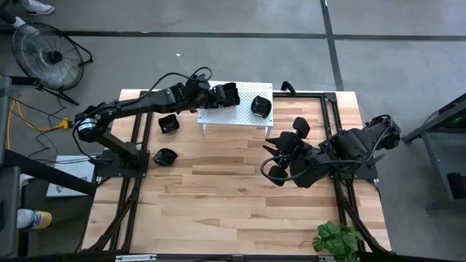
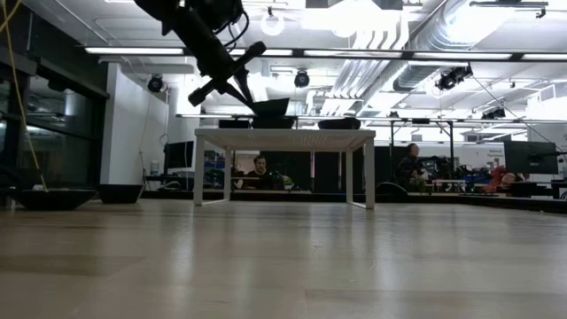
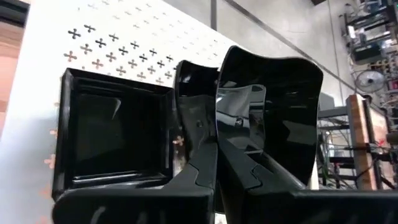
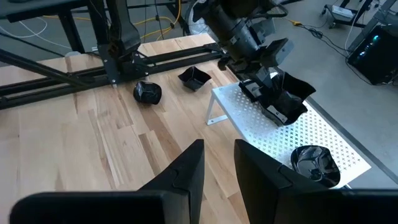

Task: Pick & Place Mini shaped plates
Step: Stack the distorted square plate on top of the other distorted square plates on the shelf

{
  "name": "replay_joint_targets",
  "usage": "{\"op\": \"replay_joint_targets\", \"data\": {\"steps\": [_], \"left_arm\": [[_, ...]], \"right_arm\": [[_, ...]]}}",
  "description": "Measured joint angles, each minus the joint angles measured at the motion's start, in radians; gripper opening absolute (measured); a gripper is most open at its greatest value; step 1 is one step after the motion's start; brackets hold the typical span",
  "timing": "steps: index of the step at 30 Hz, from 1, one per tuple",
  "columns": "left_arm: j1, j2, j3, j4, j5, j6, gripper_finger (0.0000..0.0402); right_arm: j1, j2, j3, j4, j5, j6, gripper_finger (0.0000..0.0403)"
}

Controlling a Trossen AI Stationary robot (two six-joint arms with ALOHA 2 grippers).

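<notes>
On the left, two mini shaped plates lie on the bare wood of the table (image 1: 218, 189) behind and beside the left arm: a square plate (image 1: 169, 124) close under its forearm and a wavy-rimmed plate (image 1: 165, 156) nearer the arm's base, both well back from the left tool (image 1: 218, 95). That tool reaches over the back-left part of the white perforated stand (image 1: 244, 113), its two fingers pressed together on the upright wall of a held square plate (image 3: 273, 118), which tilts on edge rather than lying flat. Directly beside the tool, touching or nearly touching the held piece, a flat square plate (image 3: 112, 134) already rests on the stand's top. The coming move looks like it turns on this: the free stand surface lies ahead of and to the front side of the left tool, so the held plate needs to tip down flat next to the seated one without knocking it. Farther right, a rounder wavy plate (image 1: 261, 107) sits on the stand's far end, well apart from the left tool and nearer the right arm. The right tool (image 1: 285, 156) waits over the table off the stand's right end, fingers partly apart; it holds nothing. The left arm is plainly the nearer one for the placing.
</notes>
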Motion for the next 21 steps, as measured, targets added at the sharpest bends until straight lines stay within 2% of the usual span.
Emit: {"op": "replay_joint_targets", "data": {"steps": [21], "left_arm": [[0.0,0.01,0.001,0.043,-0.022,0.058,0.0016]], "right_arm": [[0.0,0.0,0.001,-0.007,-0.002,0.0,0.0083]]}}
